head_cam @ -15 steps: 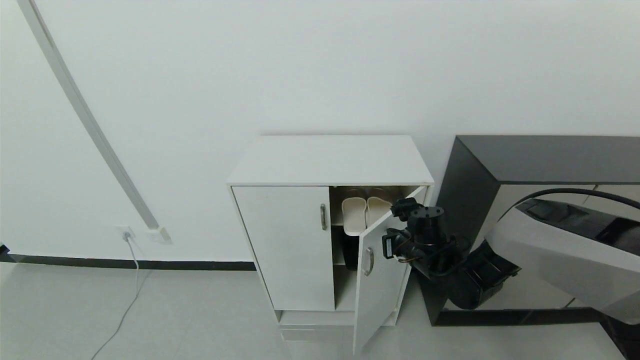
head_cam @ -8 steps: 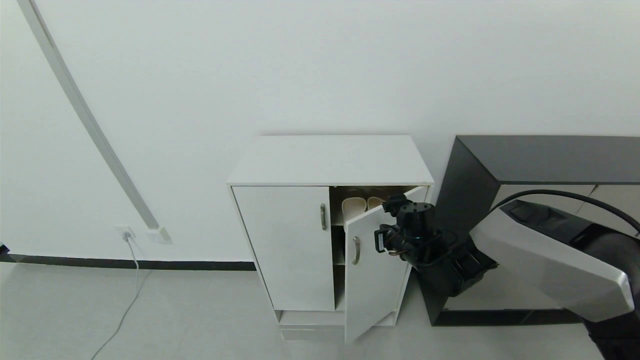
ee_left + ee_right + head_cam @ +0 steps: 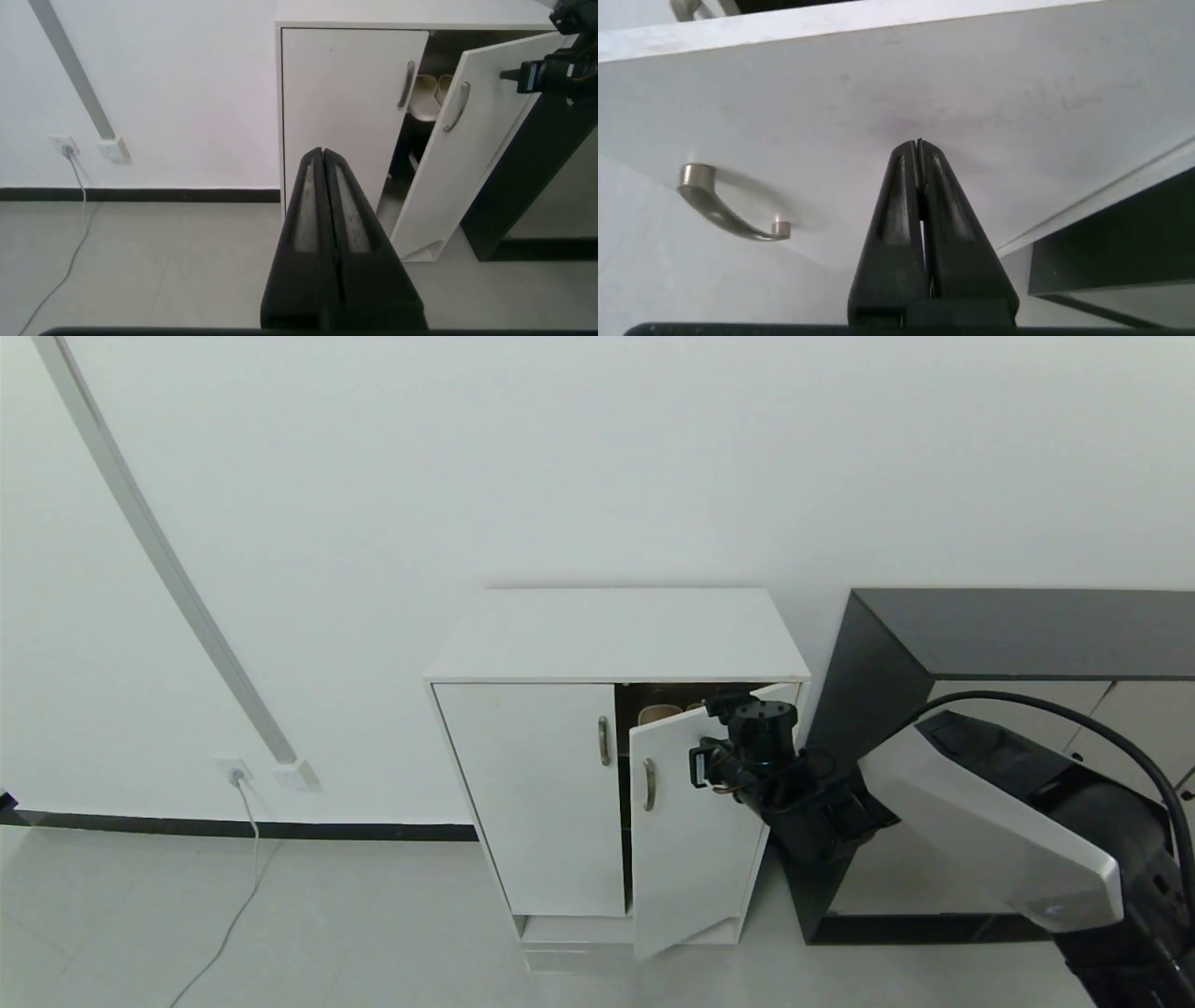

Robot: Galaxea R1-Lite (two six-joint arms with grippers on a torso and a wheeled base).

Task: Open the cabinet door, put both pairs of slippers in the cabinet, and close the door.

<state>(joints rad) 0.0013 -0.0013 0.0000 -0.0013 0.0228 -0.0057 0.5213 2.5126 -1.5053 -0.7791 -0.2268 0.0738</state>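
Right cabinet door (image 3: 691, 831) ajar, with a narrow gap at its handle (image 3: 648, 784) side. Pale slippers (image 3: 432, 93) sit on the upper shelf (clearest from the left wrist). Right gripper (image 3: 920, 147) has its fingers pressed together, tips against the door face, 3 o'clock of the handle. Left gripper (image 3: 322, 157) is clenched on nothing, well apart from the cabinet (image 3: 616, 635).

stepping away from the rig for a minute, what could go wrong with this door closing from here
The shut right gripper bears on the bare face of the right door with only its tips, away from the handle; it could slide off and leave the door ajar. The pale slippers sit just inside the opening; if they overhang, the door may catch them.
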